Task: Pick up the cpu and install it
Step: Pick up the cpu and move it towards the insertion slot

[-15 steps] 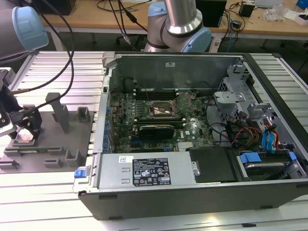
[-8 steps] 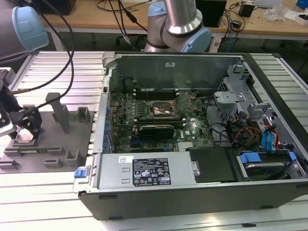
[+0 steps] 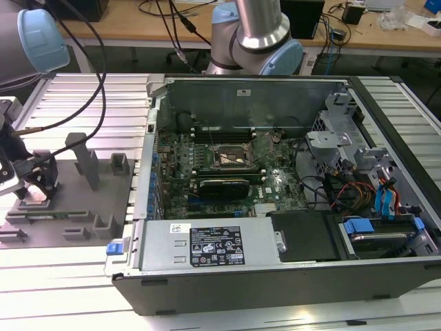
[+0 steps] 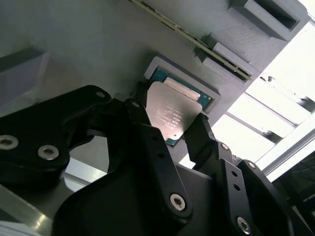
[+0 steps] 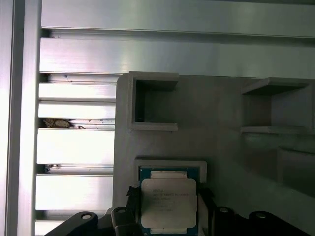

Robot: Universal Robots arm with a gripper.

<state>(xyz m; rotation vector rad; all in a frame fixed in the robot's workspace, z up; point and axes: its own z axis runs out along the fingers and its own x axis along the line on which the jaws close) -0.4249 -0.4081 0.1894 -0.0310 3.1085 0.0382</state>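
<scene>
At the exterior view's left, your gripper [image 3: 34, 187] is hanging low over the grey fixture [image 3: 76, 207], well apart from the open case [image 3: 275, 262]. In both wrist views, its fingers [image 4: 199, 135] are clamping the cpu [image 5: 169, 201] by opposite edges, at its pocket.

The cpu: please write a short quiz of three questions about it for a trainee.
1. True or false: the cpu already sits inside the computer case.
2. The gripper has its fingers: A) far from the cpu; B) closed on two opposite edges of it; C) holding a cable.
3. Which thing is right under the cpu?
Key: 1 false, it is outside the case; 2 B; 3 the grey fixture.
</scene>
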